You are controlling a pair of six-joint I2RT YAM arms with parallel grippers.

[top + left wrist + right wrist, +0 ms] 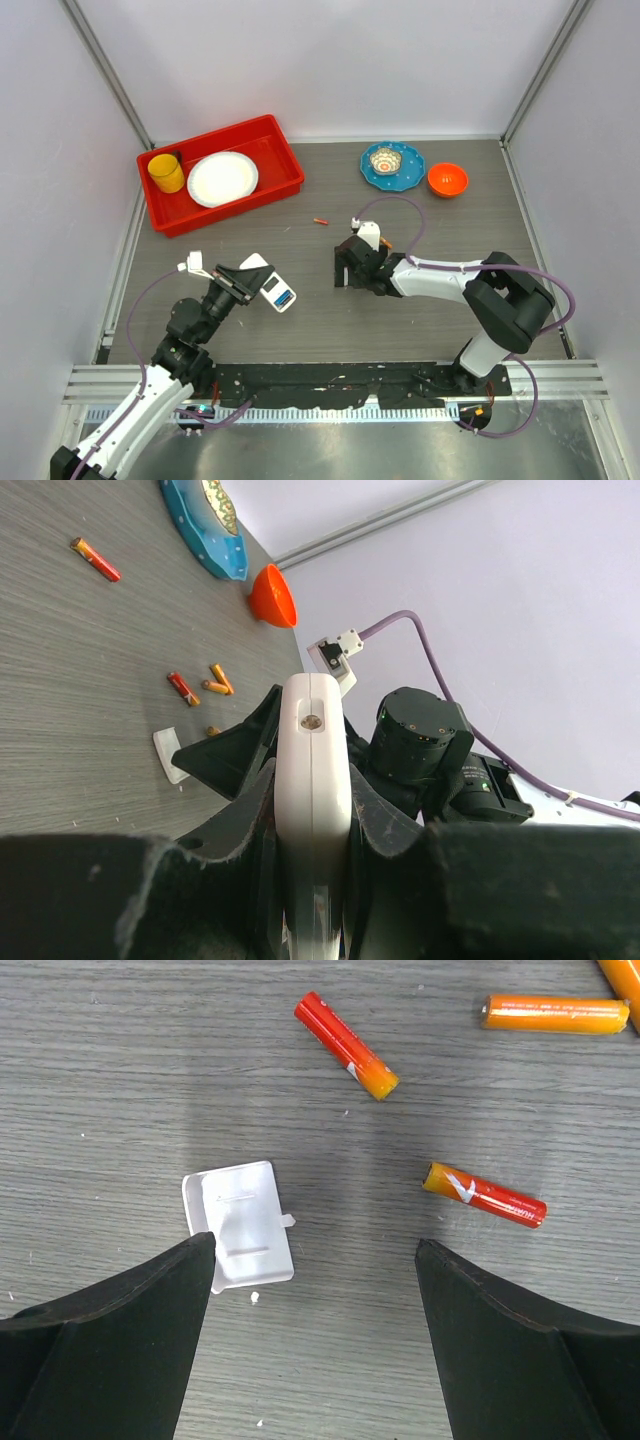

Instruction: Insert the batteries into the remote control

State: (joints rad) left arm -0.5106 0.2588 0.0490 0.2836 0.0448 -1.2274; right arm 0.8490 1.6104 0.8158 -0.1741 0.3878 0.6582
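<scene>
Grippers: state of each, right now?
Left gripper: closed on the remote control.
Right gripper: open, holding nothing.

The left arm [150,385] was reached forward and to the right, and the left gripper [313,742] was clamped on the remote [314,790], held flat. The right arm [500,300] was bent back toward the left, and the right gripper [315,1250] was pointed down with its jaws spread wide.

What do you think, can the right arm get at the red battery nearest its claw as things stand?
Probably yes: the right claw is open, and the battery lies bare on the table ahead of one fingertip; the white cover sits clear of it.
</scene>
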